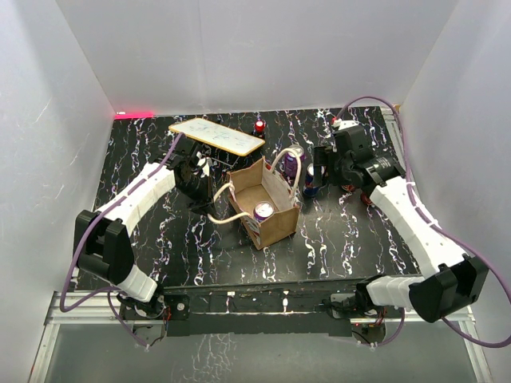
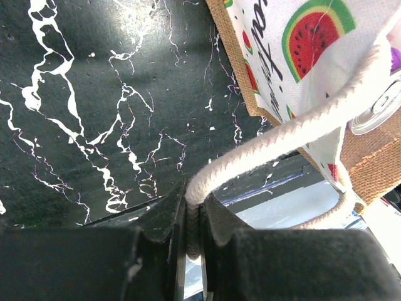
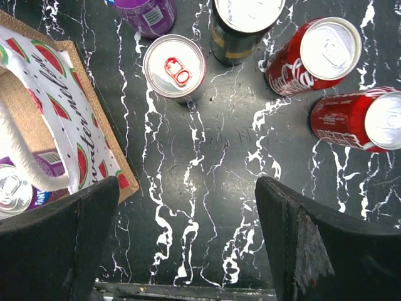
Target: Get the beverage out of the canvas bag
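Black, white-veined marble covers the table [image 1: 144, 152], where my left end effector [image 2: 193, 216] is clamped shut on a cream rope handle [image 2: 282, 135] of the canvas bag [image 1: 275, 227]. My right end effector [image 3: 187, 188] hangs spread wide over the table just beside the bag, holding nothing. Watermelon slices and cursive lettering that seems to read "watermelon" cross the bag's white panel, two red cans [image 3: 301, 59] nearby carry Coca-Cola script, and inside the bag a purple beverage can [image 1: 263, 211] stands upright.

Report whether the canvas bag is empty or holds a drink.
Not empty. A purple can sits upright inside the canvas bag, its silver top showing.
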Available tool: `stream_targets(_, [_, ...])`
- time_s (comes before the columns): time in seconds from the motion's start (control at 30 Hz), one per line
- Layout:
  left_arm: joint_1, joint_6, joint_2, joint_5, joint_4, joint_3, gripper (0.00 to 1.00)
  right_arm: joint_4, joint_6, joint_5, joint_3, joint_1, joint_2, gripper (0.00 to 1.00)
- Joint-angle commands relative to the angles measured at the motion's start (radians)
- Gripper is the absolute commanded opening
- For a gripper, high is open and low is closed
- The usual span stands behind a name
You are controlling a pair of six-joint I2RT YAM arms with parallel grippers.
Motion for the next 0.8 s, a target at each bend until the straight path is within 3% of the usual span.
stream_targets(0.0, [-0.005,0.012,-0.049,0.014,-0.020,-0.020,0.00,-0.077,-0.025,0.016,0.135,-0.002,-0.014,0.93])
stream_targets(0.17, [-0.005,0.010,-0.066,0.016,-0.017,-0.040,0.00,-0.059,-0.075,-0.067,0.318,0.069,0.040,0.92])
stream_targets(0.47, [-0.005,0.010,-0.076,0.011,-0.020,-0.038,0.00,-0.011,-0.007,0.019,0.427,0.440,0.233,0.91])
stream_targets(0.77, [-0.005,0.012,-0.063,0.014,-0.013,-0.031,0.00,-0.108,-0.008,-0.012,0.395,0.466,0.436,0.96])
